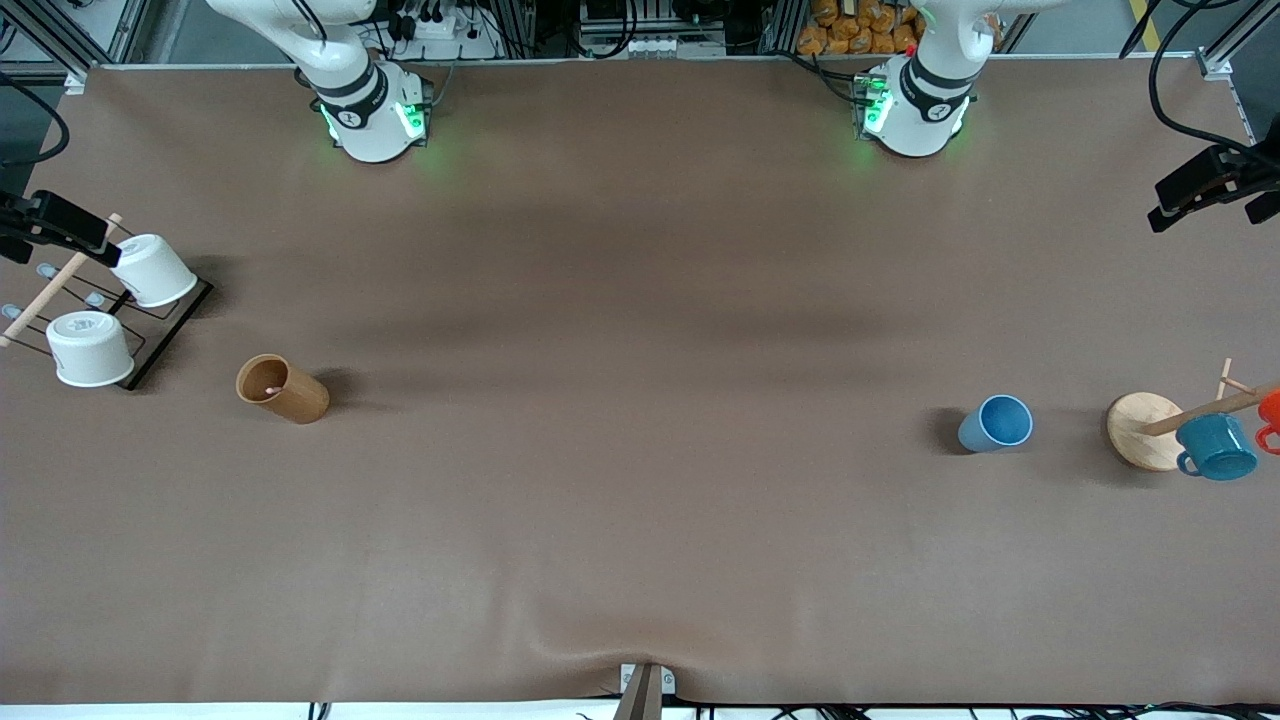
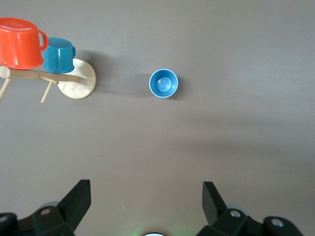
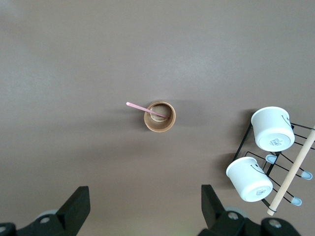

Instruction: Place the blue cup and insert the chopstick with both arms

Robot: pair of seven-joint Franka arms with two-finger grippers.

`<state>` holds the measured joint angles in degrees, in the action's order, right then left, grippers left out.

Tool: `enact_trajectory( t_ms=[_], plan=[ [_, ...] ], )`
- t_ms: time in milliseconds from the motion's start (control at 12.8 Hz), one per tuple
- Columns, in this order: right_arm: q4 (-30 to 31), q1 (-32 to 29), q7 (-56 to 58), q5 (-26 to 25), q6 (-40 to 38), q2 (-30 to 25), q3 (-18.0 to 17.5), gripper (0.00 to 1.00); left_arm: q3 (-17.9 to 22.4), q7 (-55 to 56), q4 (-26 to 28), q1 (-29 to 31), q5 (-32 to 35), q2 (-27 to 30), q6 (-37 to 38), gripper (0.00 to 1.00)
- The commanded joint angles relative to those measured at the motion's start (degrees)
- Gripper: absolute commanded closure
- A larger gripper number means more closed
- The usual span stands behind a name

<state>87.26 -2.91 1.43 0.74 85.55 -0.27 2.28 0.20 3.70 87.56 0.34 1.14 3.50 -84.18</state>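
Observation:
The blue cup (image 1: 995, 423) stands upright with its mouth up toward the left arm's end of the table, also seen from above in the left wrist view (image 2: 163, 83). My left gripper (image 2: 146, 189) hangs high over bare table, well apart from the cup, open and holding nothing. The chopstick (image 3: 140, 107), thin and pink, leans in a brown wooden cup (image 3: 159, 116) toward the right arm's end (image 1: 282, 389). My right gripper (image 3: 145, 194) is also high over bare table, open and holding nothing. In the front view the arms' bases and both grippers show.
A wooden mug tree (image 1: 1140, 430) with a teal mug (image 1: 1216, 447) and an orange mug (image 1: 1270, 410) stands beside the blue cup at the table's edge. A black wire rack (image 1: 165, 335) carrying two white cups (image 1: 150, 270) stands near the brown cup.

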Motion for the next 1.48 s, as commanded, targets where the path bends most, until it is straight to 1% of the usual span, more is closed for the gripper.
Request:
enact_trajectory(
  t_ms=[0,545,701,1402],
  plan=[
    [-0.6,-0.1,0.2,0.0,-0.4,-0.2,0.2,0.0,-0.3,0.1,-0.6,0.1,1.6,0.2,0.2,0.0],
    [-0.6,-0.2,0.2,0.0,-0.3,-0.1,0.3,0.0,-0.1,-1.2,-0.9,0.5,1.9,0.0,0.2,0.0],
    [-0.6,-0.2,0.2,0.0,-0.3,-0.1,0.3,0.0,-0.2,-1.4,-0.8,2.6,1.2,0.0,0.3,0.0],
    [-0.6,-0.2,0.2,0.0,0.1,-0.1,0.3,0.0,-0.5,-1.4,-0.7,2.6,1.1,-0.2,0.3,0.0]
  ],
)
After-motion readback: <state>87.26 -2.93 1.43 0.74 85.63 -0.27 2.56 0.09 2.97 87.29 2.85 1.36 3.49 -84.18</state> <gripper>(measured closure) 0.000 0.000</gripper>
